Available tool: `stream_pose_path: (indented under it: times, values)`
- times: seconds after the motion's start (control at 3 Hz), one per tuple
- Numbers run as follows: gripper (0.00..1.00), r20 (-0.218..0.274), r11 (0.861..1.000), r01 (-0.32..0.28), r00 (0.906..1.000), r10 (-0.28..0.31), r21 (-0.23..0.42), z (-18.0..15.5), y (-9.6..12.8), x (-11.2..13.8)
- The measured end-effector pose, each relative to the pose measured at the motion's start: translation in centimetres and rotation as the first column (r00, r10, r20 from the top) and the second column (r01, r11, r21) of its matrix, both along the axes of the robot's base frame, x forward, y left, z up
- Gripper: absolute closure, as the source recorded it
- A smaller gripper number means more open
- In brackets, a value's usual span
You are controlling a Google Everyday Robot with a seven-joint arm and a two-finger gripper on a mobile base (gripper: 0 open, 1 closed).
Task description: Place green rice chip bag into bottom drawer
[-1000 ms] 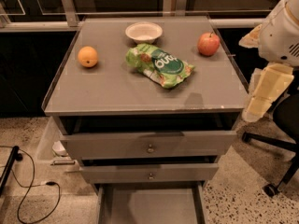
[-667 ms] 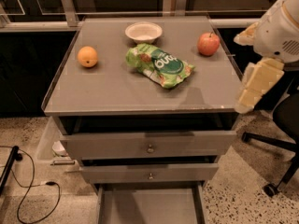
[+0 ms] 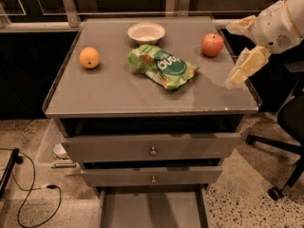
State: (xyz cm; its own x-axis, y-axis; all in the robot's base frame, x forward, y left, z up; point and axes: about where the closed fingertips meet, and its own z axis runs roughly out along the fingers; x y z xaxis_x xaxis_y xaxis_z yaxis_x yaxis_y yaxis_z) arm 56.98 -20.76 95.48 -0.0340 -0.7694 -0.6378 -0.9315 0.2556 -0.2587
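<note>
Hovering at worktop [image 3: 118, 94] right edge: end effector [image 3: 243, 68], gripper open; chip bag [image 3: 164, 66] central, bottom drawer [image 3: 152, 208] open.

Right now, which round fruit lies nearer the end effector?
The red apple, back right; the end effector hangs just right of it, the orange sits far left.
</note>
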Motion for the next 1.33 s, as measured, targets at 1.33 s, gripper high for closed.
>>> stream_pose_path:
  times: [1.33]
  values:
    - [0.00, 0.051, 1.000, 0.016, 0.9986, -0.016, -0.001, -3.2, 8.3, 4.4]
